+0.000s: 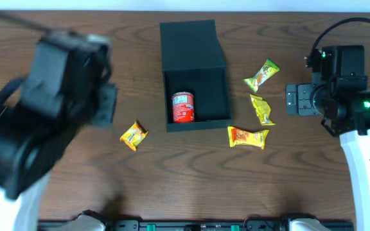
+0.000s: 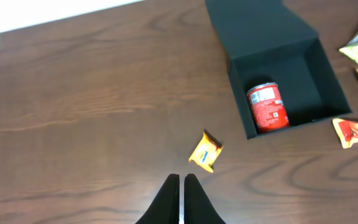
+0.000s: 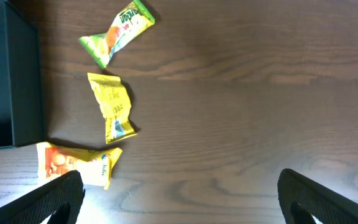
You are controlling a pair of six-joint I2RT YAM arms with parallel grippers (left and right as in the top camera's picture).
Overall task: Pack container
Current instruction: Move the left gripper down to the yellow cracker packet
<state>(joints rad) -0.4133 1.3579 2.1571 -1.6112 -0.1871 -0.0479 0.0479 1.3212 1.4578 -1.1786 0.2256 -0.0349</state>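
— Can we read anything here?
— Hardly. We see a white label (image 2: 264, 94) on the red can (image 2: 268, 107) in the container (image 2: 260, 28), but its print is too small for us to make out.
— And the packets?
— We spot slanted lettering on the green packet (image 3: 118, 32) and faint print on the yellow packet (image 3: 112, 106) and the orange packet (image 3: 73, 163). None of it resolves into words for us. The small orange packet (image 2: 205, 150) shows only a blurred mark.
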